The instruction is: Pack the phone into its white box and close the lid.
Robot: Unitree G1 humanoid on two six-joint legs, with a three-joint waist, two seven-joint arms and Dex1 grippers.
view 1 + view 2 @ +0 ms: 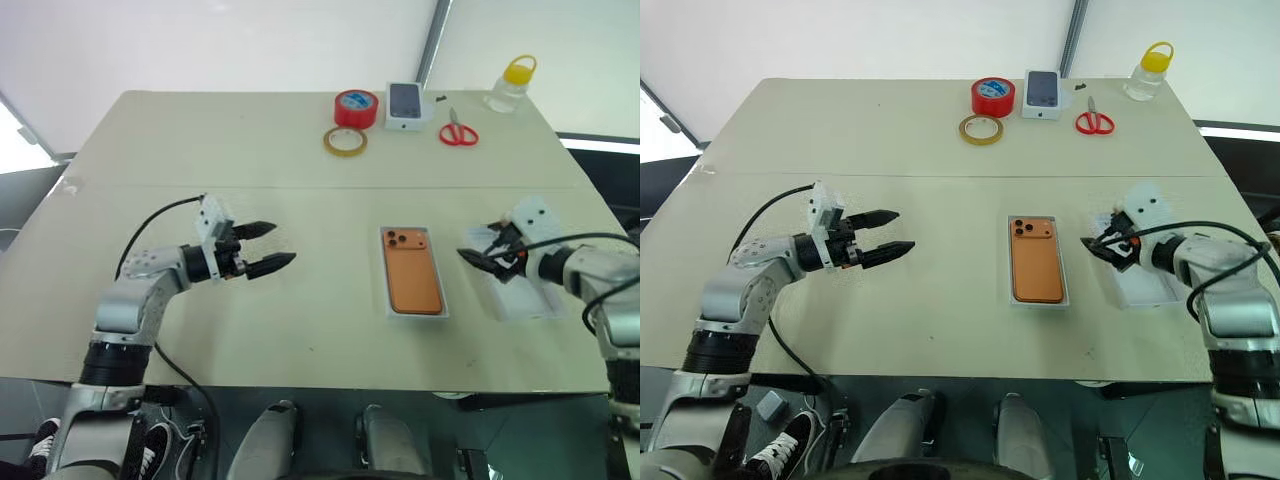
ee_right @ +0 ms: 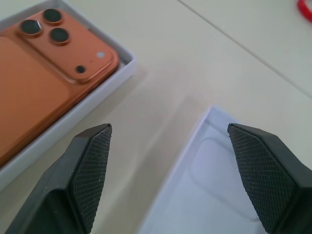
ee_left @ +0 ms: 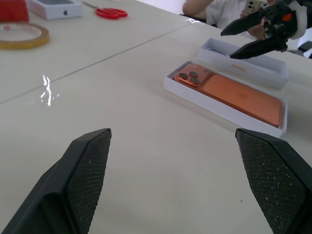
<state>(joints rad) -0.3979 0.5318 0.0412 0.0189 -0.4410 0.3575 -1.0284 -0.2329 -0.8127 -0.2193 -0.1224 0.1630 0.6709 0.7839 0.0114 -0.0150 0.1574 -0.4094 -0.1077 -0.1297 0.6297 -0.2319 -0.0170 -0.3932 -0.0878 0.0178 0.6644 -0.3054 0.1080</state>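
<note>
With the phone (image 1: 414,272) seated in the white box (image 1: 440,312), both my grippers stand apart and empty; next, I judge, right gripper (image 1: 482,256) takes the lid (image 1: 530,300) by its rim; lower it square.

- You will find no legible words or numbers on any item on the worktop (image 1: 300,140).
- The one mark you can make out is a small dark apple-shaped logo on the side wall of the small white box (image 3: 54,7) that carries a printed phone picture; it has no lettering beside it.
- The red tape roll (image 1: 356,107) shows a blue inner label; its print is too small to read.
- The phone (image 2: 44,73) shows no readable marking on its back.
</note>
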